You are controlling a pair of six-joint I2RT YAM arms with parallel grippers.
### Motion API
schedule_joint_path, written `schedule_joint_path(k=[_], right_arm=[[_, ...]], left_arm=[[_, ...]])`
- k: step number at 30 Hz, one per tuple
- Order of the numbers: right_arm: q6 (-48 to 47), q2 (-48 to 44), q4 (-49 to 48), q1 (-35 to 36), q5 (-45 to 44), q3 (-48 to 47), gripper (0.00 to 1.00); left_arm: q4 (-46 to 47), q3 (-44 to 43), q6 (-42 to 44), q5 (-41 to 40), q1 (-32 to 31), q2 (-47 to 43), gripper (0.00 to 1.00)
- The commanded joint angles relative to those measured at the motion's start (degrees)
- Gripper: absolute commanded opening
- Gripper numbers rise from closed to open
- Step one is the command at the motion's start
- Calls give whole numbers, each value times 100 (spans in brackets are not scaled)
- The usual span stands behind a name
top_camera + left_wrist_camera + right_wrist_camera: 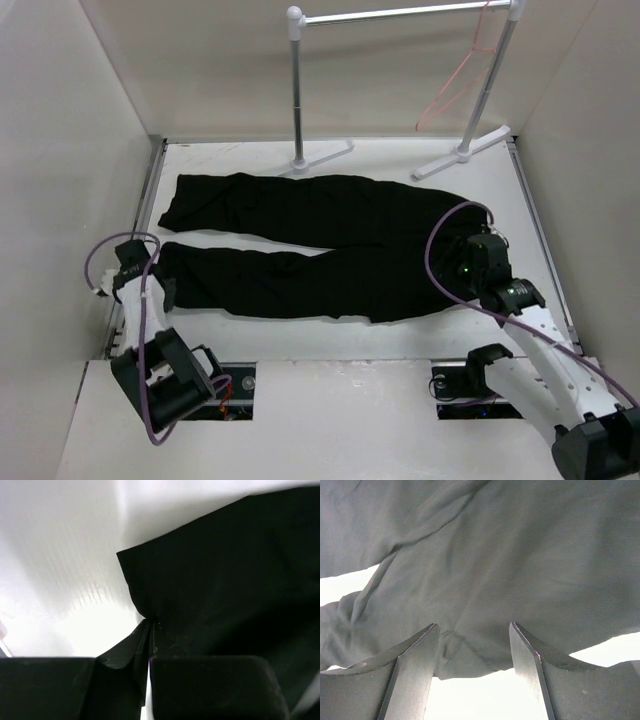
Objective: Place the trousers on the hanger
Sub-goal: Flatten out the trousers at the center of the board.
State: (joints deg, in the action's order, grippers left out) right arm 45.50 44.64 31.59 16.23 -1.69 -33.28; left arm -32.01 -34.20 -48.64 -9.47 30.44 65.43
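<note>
**Item 1, pincers.** The left gripper point(160, 283) is closed on the cuff of the trousers point(320, 235). The right gripper point(458, 265) stands open at the waist end, clamping nothing.

**Item 2, top external view.**
- The trousers lie flat on the table point(300, 338), waist to the right and both legs running left, the two legs side by side with a narrow white gap between them.
- The left gripper sits at the hem of the nearer leg.
- The right gripper is held above the waist area.
- The hanger point(455, 85) is hooked on the rail of the rack point(400, 14) at the far right, well apart from the garment and from both arms.

**Item 3, left wrist view.**
- The fingers of the left gripper point(149, 652) are pressed together, with black cloth drawn into the seam between them.
- The corner of the trousers point(225, 580) rises from that pinch.
- The pale table point(60, 555) shows alongside.

**Item 4, right wrist view.**
- The jaws of the right gripper point(474, 645) are spread.
- The edge of the trousers point(495, 555), with a stitched seam, lies between and beyond them. The fabric is rumpled.
- Whether the fingertips touch the cloth cannot be told.

**Item 5, progress (judgement).**
- The task is at an early stage. One hold is made, at the leg hem, and a second is only lined up at the waist.
- Remaining steps: close the right jaws, lift the garment, carry it to the rack, and feed it over the hanger's lower bar.
- The hanger is untouched.
</note>
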Motion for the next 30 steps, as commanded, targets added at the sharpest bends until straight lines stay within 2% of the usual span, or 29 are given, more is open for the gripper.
schedule_joint_path(k=[1,4,7,12,17,25,30], right_arm=[[109,-184,347,-448,-357,-118,64],[144,-158,549,-984,-420,-126,64],[196,-114,690,-1590,-384,-74,64],[565,0,717,-2198,-797,137,56],[653,782,268,-2585,-754,129,53],[864,985,610,-2629,-771,129,53],[777,502,1445,-2542,-1253,-38,55]], left_arm=[[-777,-937,-22,-256,29,-776,0],[-1341,-1247,-5,-694,-366,-1137,0],[-1659,-1169,144,-977,-385,-1339,0],[-1283,-309,-144,-1083,-359,-1226,0],[-816,1,-400,-907,-262,-1023,0],[-710,-456,-717,-749,-595,-1023,0],[-719,-465,-717,-679,-604,-1137,0]])
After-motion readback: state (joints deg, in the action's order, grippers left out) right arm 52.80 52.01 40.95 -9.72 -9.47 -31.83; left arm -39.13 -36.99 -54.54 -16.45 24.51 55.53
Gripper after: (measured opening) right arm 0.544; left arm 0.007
